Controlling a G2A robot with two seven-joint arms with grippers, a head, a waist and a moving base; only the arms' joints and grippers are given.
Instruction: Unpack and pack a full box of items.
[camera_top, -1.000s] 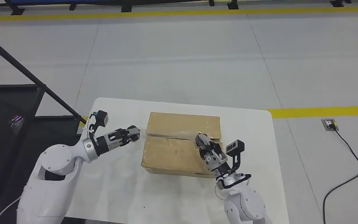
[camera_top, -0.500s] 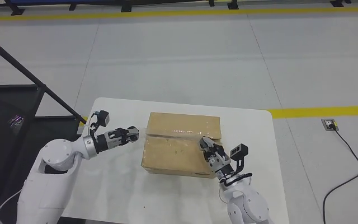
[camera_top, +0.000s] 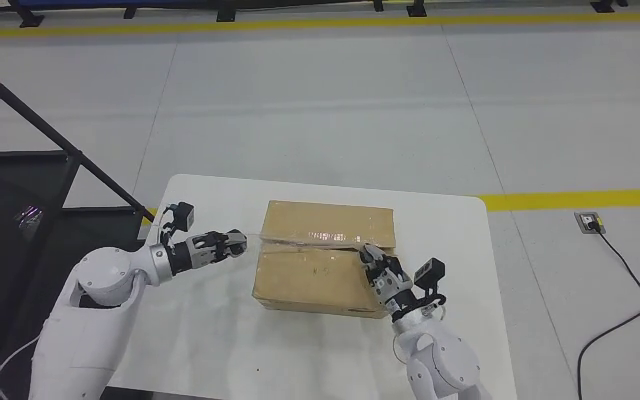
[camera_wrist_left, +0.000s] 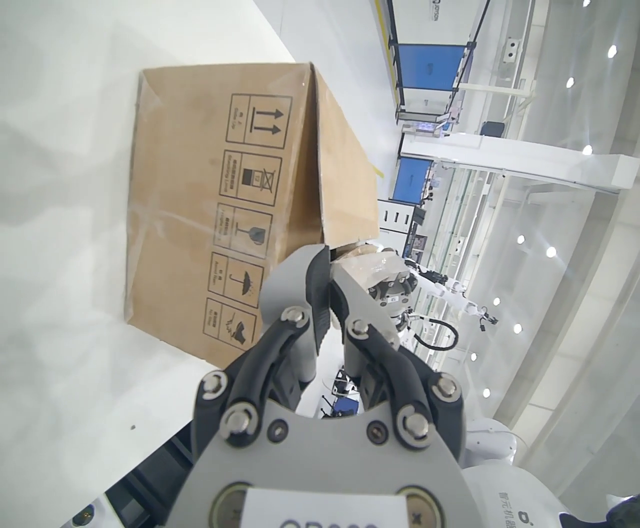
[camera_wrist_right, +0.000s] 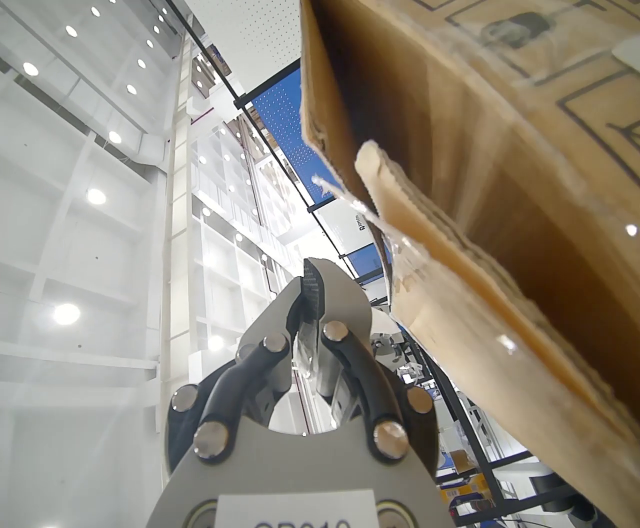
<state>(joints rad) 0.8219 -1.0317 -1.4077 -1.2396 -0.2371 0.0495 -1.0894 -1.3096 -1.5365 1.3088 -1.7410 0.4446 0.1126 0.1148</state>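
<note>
A brown cardboard box (camera_top: 320, 250) stands in the middle of the white table (camera_top: 200, 320). A strip of clear tape (camera_top: 305, 239) lies stretched along its top seam, lifted off the flaps. My left gripper (camera_top: 238, 242) hovers just off the box's left end and is shut on a crumpled tape end (camera_wrist_left: 367, 262). In its own view the left gripper (camera_wrist_left: 329, 280) faces the box's printed side (camera_wrist_left: 210, 210). My right gripper (camera_top: 372, 258) sits at the right end of the top seam. There the right gripper (camera_wrist_right: 320, 285) is shut on clear film, below a raised flap (camera_wrist_right: 500, 200) with tape (camera_wrist_right: 405, 250) clinging to it.
A black metal frame (camera_top: 40, 180) stands off the table's left edge. Bare tabletop lies left of the box and in front of it (camera_top: 230, 340). The box's right end is well clear of the table's right edge (camera_top: 492, 300).
My right gripper has moved slightly down and to the right. The tape now shows as a longer raised line along the seam. My left gripper drew slightly left.
</note>
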